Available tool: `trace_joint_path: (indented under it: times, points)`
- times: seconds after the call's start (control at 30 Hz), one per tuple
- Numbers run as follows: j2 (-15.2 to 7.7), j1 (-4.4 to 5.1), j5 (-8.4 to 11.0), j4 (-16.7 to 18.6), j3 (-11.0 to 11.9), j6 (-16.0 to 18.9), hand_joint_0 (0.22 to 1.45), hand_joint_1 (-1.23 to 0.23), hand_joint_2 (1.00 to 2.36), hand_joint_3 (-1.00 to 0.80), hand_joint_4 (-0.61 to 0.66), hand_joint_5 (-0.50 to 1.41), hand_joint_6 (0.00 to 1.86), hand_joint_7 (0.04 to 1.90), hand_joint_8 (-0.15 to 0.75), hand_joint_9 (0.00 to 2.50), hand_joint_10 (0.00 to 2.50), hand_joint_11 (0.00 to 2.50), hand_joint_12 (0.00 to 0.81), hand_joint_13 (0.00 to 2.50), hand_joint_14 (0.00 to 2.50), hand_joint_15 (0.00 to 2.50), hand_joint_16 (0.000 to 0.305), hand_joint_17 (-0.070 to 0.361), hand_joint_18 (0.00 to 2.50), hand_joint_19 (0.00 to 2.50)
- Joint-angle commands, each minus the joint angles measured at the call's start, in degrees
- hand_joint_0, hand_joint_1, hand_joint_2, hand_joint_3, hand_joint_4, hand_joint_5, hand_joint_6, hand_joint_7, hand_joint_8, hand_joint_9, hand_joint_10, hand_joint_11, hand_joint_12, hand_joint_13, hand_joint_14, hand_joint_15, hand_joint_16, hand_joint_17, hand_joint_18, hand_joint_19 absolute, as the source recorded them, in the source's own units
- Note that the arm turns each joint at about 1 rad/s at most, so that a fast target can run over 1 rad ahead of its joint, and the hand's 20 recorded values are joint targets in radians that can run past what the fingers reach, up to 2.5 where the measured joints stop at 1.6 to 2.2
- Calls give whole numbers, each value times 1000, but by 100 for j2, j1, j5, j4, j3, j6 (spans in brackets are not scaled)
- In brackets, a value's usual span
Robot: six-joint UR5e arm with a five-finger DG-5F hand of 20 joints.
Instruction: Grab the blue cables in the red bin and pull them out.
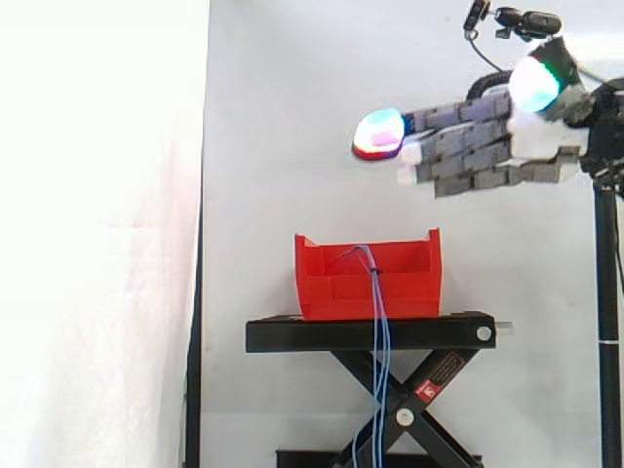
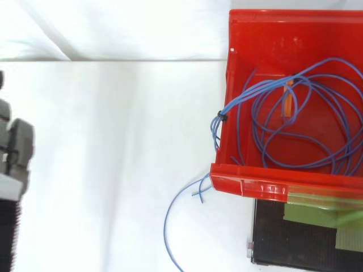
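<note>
A red bin (image 1: 367,278) stands on a black scissor stand (image 1: 370,333). Thin blue cables (image 2: 295,122) lie coiled inside the bin (image 2: 249,175), bundled with a small black tie at its left wall. Some strands hang over the bin's front wall and trail down past the stand (image 1: 378,390). My hand (image 1: 478,146) hovers well above the bin and to its right, fingers stretched out straight and level toward the left, holding nothing. In the top view part of the hand (image 2: 14,150) sits at the left edge, far from the bin.
A white curtain hangs behind the work. A black pole (image 1: 606,322) stands at the right edge of the side view. An orange piece (image 2: 290,102) lies inside the bin under the cables. A green-taped corner of the stand (image 2: 317,218) sits below the bin.
</note>
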Motion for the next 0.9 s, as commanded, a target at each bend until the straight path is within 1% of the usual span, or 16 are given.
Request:
trace_joint_path:
  times: [0.0,0.03,0.07,0.1,0.17,0.23,0.3,0.33,0.4,0.43,0.47,0.57,0.63,0.73,0.8,0.87]
  points:
    - [-357,-18,-2,474,5,-501,785,-834,1000,-1000,123,231,4,109,191,565,4,97,257,353,3,96,29,66,165,228]
    - [-383,-18,-2,641,5,-519,784,-834,1000,-1000,125,236,4,111,191,567,4,110,256,353,5,99,29,66,167,228]
    - [-523,26,25,1151,5,-703,784,-834,1000,-1000,125,236,4,111,191,567,4,110,256,353,5,99,29,66,167,228]
    - [-532,43,16,1160,-4,-861,786,-834,1000,-1000,124,237,4,111,192,569,4,113,256,354,4,100,29,66,169,224]
    - [-532,43,16,1186,5,-1011,787,-834,1000,-1000,125,242,4,113,193,580,4,109,257,363,3,109,29,66,169,236]
    - [-523,52,25,1300,5,-1459,788,-834,1000,-1000,126,244,4,111,191,580,5,122,258,366,4,113,30,67,175,241]
    - [-541,78,42,1309,5,-1688,788,-834,1000,-1000,129,252,4,117,193,589,5,129,260,374,5,119,30,68,185,248]
    - [-611,96,51,1283,5,-1951,788,-833,1000,-1000,129,255,4,119,194,593,5,126,261,376,4,115,30,68,189,255]
    - [-629,131,33,1230,5,-2215,788,-834,1000,-1000,128,260,4,124,193,593,5,134,261,375,5,118,30,68,190,254]
    - [-638,131,33,1221,-4,-2294,789,-834,1000,-1000,125,270,4,125,196,601,5,148,261,375,6,117,30,68,191,265]
    - [-655,140,25,1283,5,-2593,789,-833,1000,-1000,142,308,6,153,202,622,7,171,267,397,5,131,31,69,210,284]
    - [-655,140,25,1291,5,-2865,790,-835,1000,-1000,147,352,7,187,203,636,8,191,269,401,6,144,32,71,234,300]
    - [-655,149,25,1283,-4,-2918,788,-838,1000,-1000,165,384,8,218,211,658,9,225,274,408,6,159,33,73,250,315]
    - [-647,157,-2,1195,5,-3120,773,-848,1000,-1000,183,434,9,270,220,666,12,272,285,418,7,178,34,77,272,335]
    - [-647,140,-2,1239,5,-3270,769,-852,1000,-1000,189,451,10,288,221,669,11,273,288,422,7,183,35,78,274,346]
    - [-647,140,7,1247,5,-3314,762,-860,1000,-1000,190,453,10,288,222,674,12,294,290,422,7,185,35,79,279,353]
